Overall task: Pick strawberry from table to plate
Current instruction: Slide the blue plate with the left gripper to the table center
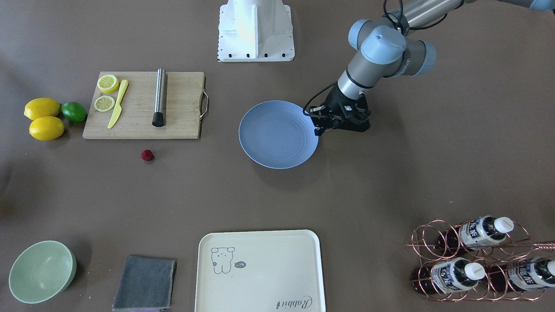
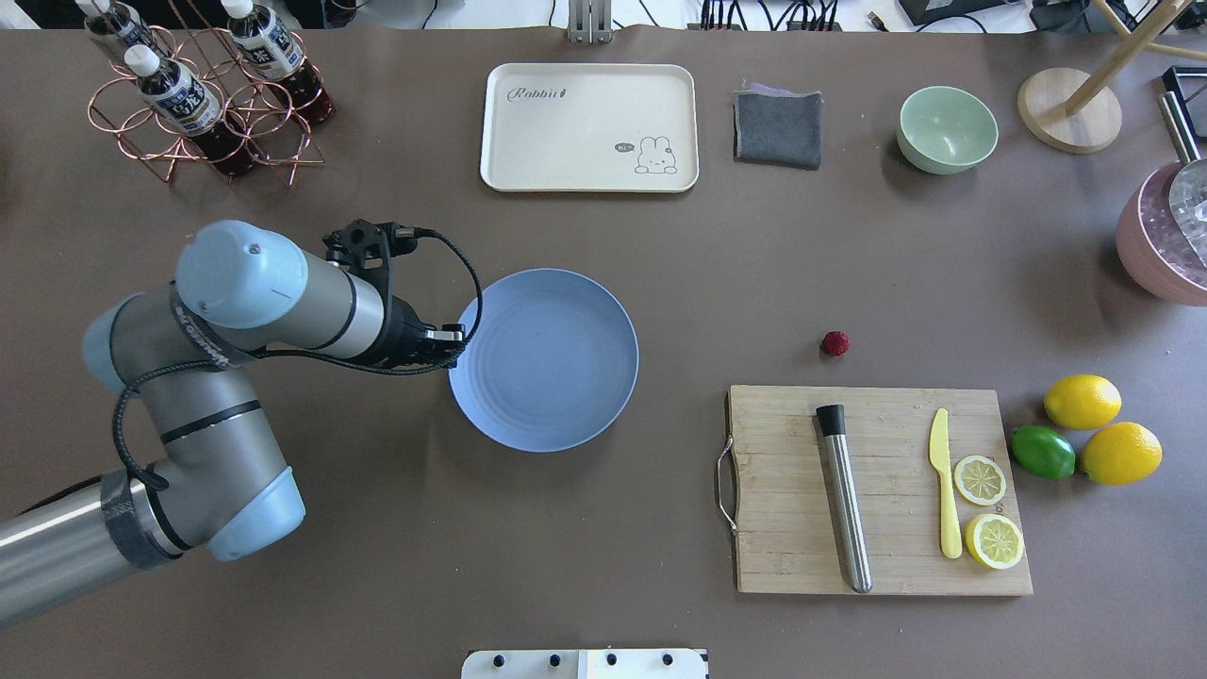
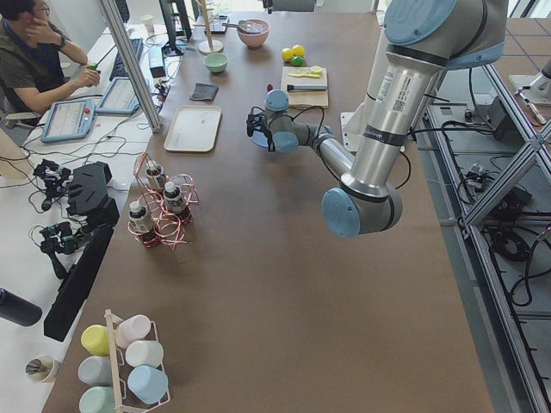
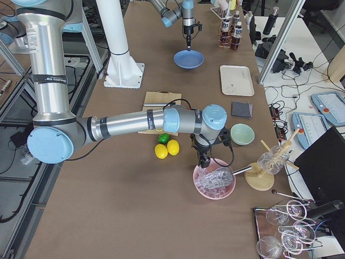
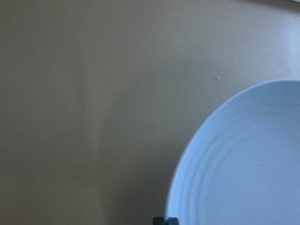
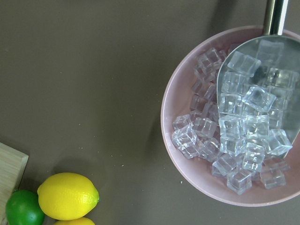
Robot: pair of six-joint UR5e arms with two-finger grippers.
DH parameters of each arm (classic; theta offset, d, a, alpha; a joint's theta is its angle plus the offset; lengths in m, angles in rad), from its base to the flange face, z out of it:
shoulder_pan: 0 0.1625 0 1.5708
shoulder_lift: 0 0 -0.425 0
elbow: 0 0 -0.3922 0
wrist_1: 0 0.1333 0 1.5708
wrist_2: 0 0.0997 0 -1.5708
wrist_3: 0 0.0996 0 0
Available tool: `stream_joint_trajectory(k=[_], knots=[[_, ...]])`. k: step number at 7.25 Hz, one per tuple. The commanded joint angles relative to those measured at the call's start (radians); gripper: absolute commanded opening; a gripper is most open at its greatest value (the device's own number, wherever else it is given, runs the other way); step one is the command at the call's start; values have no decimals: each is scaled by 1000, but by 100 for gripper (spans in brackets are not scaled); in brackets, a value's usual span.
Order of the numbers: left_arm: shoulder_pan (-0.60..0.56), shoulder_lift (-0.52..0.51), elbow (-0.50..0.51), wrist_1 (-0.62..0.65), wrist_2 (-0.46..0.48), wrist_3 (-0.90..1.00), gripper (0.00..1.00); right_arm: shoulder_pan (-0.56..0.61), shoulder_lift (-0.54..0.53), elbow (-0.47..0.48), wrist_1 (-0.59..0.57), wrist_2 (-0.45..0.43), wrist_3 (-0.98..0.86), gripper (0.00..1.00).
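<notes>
The strawberry (image 1: 147, 155) (image 2: 834, 343), small and dark red, lies on the table (image 1: 390, 182) just off the cutting board's edge, far from both grippers. The pale blue plate (image 1: 277, 134) (image 2: 544, 358) (image 5: 243, 159) is held up above the table with nothing on it. My left gripper (image 1: 320, 129) (image 2: 456, 345) grips the plate's rim, on the side away from the berry. Its fingertips (image 5: 165, 220) show pressed together, shut on the rim. My right gripper (image 4: 204, 159) appears in the exterior right view, above a pink bowl of ice; I cannot tell whether it is open or shut.
A wooden cutting board (image 2: 882, 490) holds a steel muddler, a yellow knife and lemon slices. Two lemons and a lime (image 2: 1042, 451) lie beside it. A cream tray (image 2: 589, 127), grey cloth (image 2: 778, 127), green bowl (image 2: 947, 129), bottle rack (image 2: 203, 94) and pink ice bowl (image 6: 234, 117) ring the table.
</notes>
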Motion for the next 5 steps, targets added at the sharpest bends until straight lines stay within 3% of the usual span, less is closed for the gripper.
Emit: stream_joint_trajectory(k=[1, 3, 4, 5], knots=[[72, -22, 5, 13, 51, -29, 0, -30, 16, 0, 0, 0, 9, 100], [84, -42, 18, 13, 52, -45, 0, -47, 26, 0, 0, 0, 24, 100], [102, -46, 19, 12, 102, -54, 0, -52, 30, 0, 3, 0, 24, 100], [116, -51, 19, 13, 112, -54, 41, -62, 30, -2, 21, 2, 26, 100]])
